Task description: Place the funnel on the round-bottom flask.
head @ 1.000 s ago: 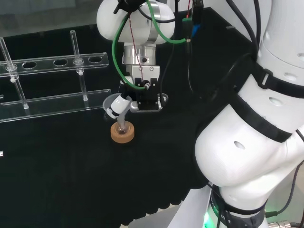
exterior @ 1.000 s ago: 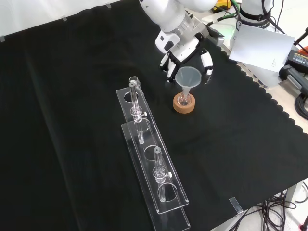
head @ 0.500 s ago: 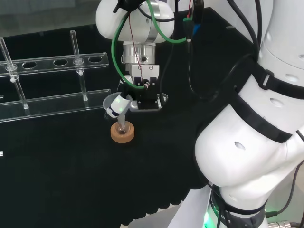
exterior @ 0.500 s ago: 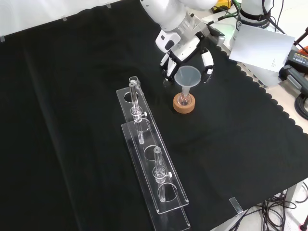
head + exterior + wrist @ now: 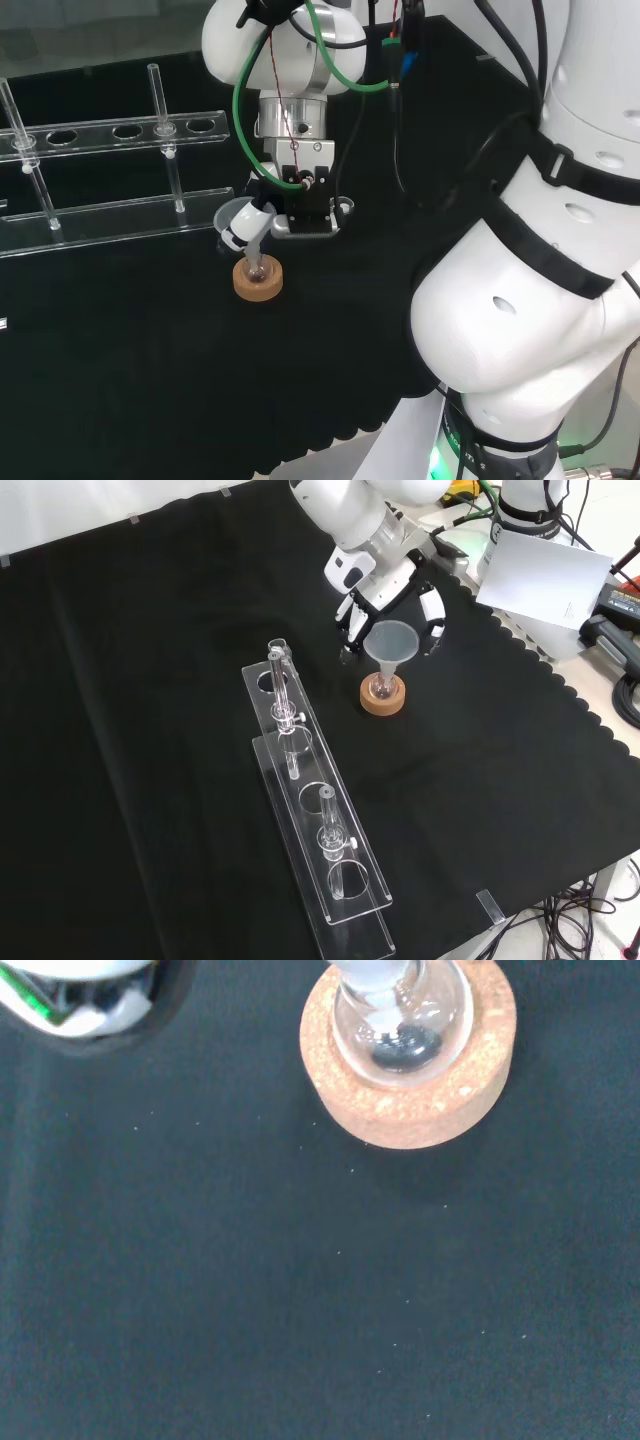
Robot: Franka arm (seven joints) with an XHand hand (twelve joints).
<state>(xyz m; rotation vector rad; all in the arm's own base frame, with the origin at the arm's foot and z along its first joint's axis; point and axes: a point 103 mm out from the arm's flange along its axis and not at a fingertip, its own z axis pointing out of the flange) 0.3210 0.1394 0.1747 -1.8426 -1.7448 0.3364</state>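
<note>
The funnel (image 5: 391,645) stands upright with its stem down in the neck of the flask (image 5: 381,686), and the flask sits in a cork ring (image 5: 383,699) on the black surface (image 5: 150,680), approx. in the middle of the front view, just right of the clear tube rack (image 5: 310,820). In the wrist view the round glass belly of the flask (image 5: 402,1015) rests in the cork ring (image 5: 410,1100), with sth. small and dark at its bottom; I cannot tell what it is. The robot hand (image 5: 385,585) is just behind the funnel in the front view, fingers (image 5: 432,610) spread to both sides of the cone; they look apart and relaxed, not clamped on it, but if one fingertip touches the rim I cannot tell. In the head view one finger (image 5: 243,228) is very near the funnel cone (image 5: 237,213). My judgement: the placing looks almost done, w/ only the release and pull-away left. The funnel is prob. light, thin plastic or glass, smooth and slippery, so it tips easily; the best place to hold is the cone rim, from two opposite sides. The flask is fragile and top-heavy with the funnel on it, and only the ring keeps it steady, so any side push is a risk.
</note>
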